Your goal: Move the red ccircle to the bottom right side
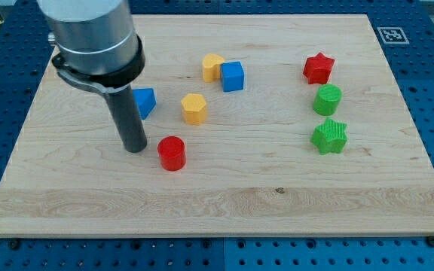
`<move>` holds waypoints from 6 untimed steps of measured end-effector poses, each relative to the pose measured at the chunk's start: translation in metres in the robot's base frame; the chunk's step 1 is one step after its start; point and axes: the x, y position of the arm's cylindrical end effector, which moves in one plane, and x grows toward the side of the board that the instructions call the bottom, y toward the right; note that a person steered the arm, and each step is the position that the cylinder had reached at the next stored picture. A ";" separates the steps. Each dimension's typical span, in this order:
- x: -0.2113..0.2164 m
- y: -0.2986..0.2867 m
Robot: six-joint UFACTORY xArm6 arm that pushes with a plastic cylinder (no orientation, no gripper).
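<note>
The red circle, a short cylinder, stands on the wooden board left of centre. My tip rests on the board just to the view's left of it, a small gap apart. The rod rises to the grey arm body at the view's top left. A blue block sits right behind the rod, partly hidden by it.
A yellow hexagon block lies above the red circle. A yellow block and a blue cube touch near the top centre. On the right stand a red star, a green cylinder and a green star.
</note>
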 end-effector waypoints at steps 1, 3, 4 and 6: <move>0.000 0.017; 0.000 0.042; 0.000 0.052; 0.003 0.049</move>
